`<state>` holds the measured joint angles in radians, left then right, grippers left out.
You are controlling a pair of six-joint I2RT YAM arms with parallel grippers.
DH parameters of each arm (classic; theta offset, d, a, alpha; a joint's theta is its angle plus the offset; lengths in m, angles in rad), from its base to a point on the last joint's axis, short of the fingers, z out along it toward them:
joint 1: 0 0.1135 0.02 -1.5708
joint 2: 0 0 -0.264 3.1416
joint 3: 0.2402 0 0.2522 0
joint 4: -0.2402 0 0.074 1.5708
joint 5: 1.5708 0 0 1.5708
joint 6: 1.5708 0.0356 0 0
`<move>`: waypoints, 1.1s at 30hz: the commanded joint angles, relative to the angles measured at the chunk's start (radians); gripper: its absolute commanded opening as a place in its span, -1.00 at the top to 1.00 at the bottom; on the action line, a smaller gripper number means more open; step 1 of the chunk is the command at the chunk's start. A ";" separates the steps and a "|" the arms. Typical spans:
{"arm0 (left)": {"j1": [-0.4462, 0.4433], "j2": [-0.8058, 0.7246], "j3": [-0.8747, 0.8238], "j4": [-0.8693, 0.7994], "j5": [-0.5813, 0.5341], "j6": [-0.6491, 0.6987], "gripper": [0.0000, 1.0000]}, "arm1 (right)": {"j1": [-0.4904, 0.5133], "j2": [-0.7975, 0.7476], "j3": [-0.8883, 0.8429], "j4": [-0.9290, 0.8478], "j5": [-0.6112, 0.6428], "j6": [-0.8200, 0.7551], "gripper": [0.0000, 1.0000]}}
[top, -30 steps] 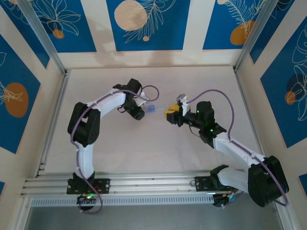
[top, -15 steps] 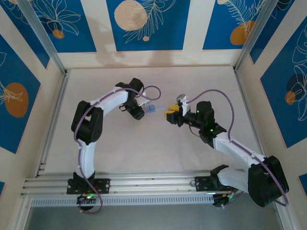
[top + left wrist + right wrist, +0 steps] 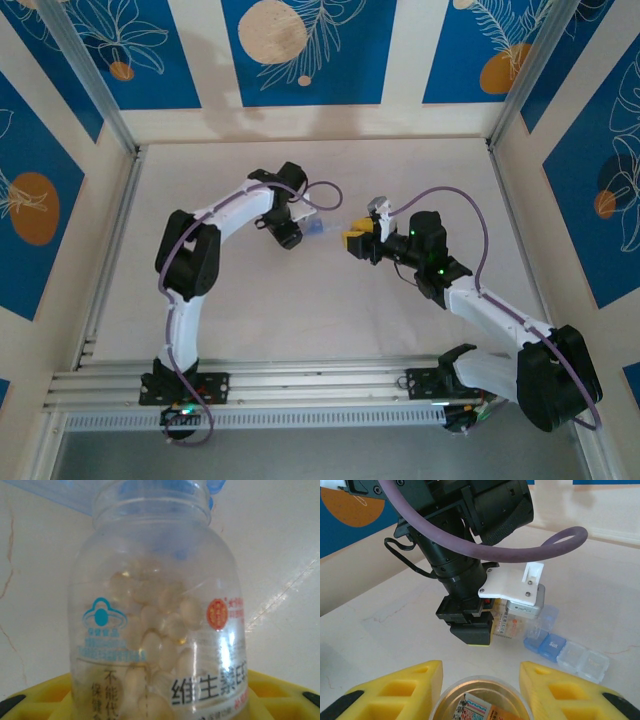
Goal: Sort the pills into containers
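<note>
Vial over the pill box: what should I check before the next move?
1. Left gripper grip on vial: ok, clamped between yellow fingers.
2. Vial mouth facing pill box: ok, the box lies just beyond it.
3. Vial uncapped: cannot tell.
4. Pills at the neck: not ok, they sit mid-body.
5. Box lid open under the mouth: cannot tell.
6. Right gripper out of the way: ok, beside the box, closed on a round clear piece.
</note>
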<state>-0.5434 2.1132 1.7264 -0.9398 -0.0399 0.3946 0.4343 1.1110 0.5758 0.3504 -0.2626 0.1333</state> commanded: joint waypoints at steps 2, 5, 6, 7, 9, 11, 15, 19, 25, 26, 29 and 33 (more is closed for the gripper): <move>-0.018 0.029 0.040 -0.057 -0.056 0.042 1.00 | 0.001 -0.012 0.028 0.000 -0.013 0.009 1.00; -0.026 0.033 0.046 -0.061 -0.097 0.060 1.00 | 0.003 -0.013 0.027 0.000 -0.013 0.010 1.00; -0.030 0.034 0.050 -0.064 -0.111 0.066 1.00 | 0.002 -0.013 0.028 0.000 -0.013 0.010 1.00; -0.037 0.037 0.055 -0.069 -0.126 0.073 1.00 | 0.001 -0.013 0.027 0.001 -0.014 0.011 1.00; -0.044 0.037 0.066 -0.073 -0.142 0.083 1.00 | 0.002 -0.013 0.027 0.001 -0.014 0.011 1.00; -0.049 0.039 0.072 -0.074 -0.151 0.090 1.00 | 0.001 -0.014 0.027 0.001 -0.015 0.011 1.00; -0.050 0.044 0.076 -0.080 -0.162 0.094 1.00 | 0.002 -0.014 0.027 -0.001 -0.017 0.010 1.00; -0.050 0.044 0.067 -0.077 -0.168 0.093 1.00 | 0.001 -0.014 0.028 -0.002 -0.018 0.013 1.00; -0.050 0.034 0.051 -0.057 -0.175 0.082 1.00 | 0.003 -0.014 0.031 -0.006 -0.022 0.012 1.00; -0.050 0.032 0.046 -0.054 -0.175 0.080 1.00 | 0.003 -0.014 0.030 -0.006 -0.021 0.012 1.00; -0.050 0.019 0.024 -0.032 -0.171 0.074 1.00 | 0.005 -0.014 0.030 -0.008 -0.023 0.012 1.00; -0.042 -0.037 -0.047 0.056 -0.158 0.054 1.00 | 0.006 -0.013 0.030 -0.007 -0.023 0.011 1.00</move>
<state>-0.5896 2.1345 1.7252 -0.9272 -0.1959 0.4686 0.4347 1.1107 0.5758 0.3496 -0.2668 0.1337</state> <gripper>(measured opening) 0.512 0.408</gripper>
